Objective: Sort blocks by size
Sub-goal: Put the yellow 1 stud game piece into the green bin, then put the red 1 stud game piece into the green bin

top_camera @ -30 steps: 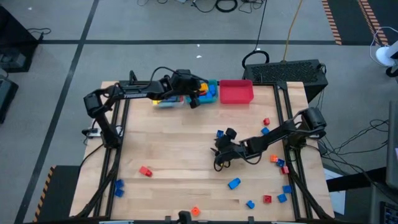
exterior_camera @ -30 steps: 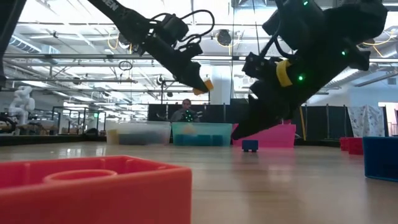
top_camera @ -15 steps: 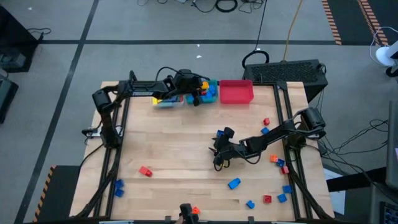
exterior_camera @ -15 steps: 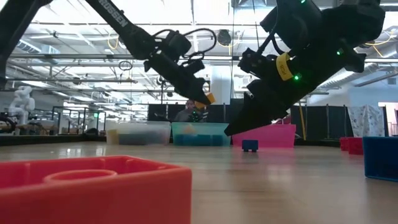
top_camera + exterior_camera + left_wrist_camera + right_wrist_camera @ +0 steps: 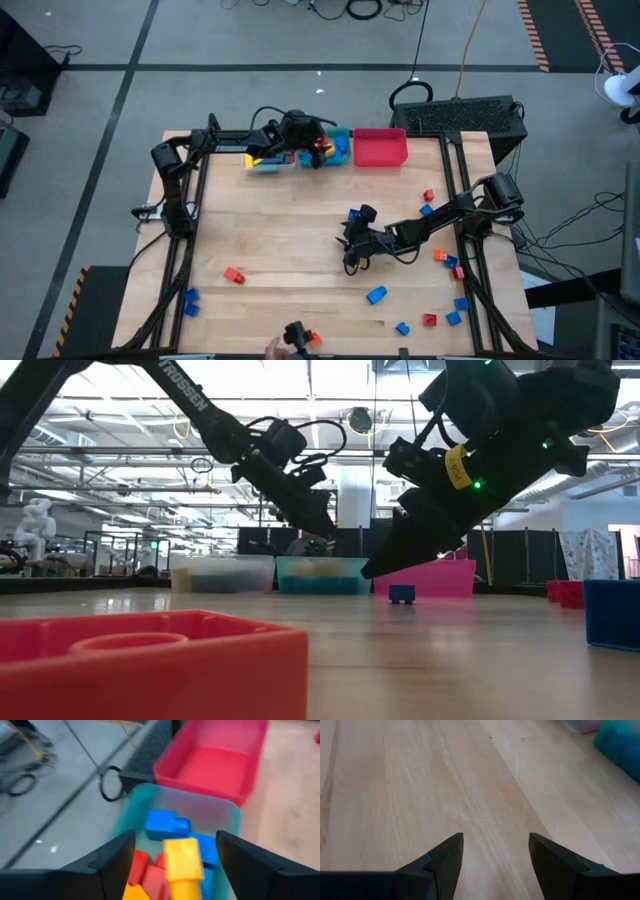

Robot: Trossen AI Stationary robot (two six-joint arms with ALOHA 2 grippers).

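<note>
The left gripper (image 5: pixel 172 857) hangs over the teal bin (image 5: pixel 145 802), its fingers apart; a yellow brick (image 5: pixel 182 862) shows between them, touching neither. The left wrist view shows the blue and red bricks in this bin. The right gripper (image 5: pixel 495 855) is over bare table (image 5: pixel 420 795), open and holding nothing. The high view shows loose blocks (image 5: pixel 376 294) scattered along the table's near and right edges.
</note>
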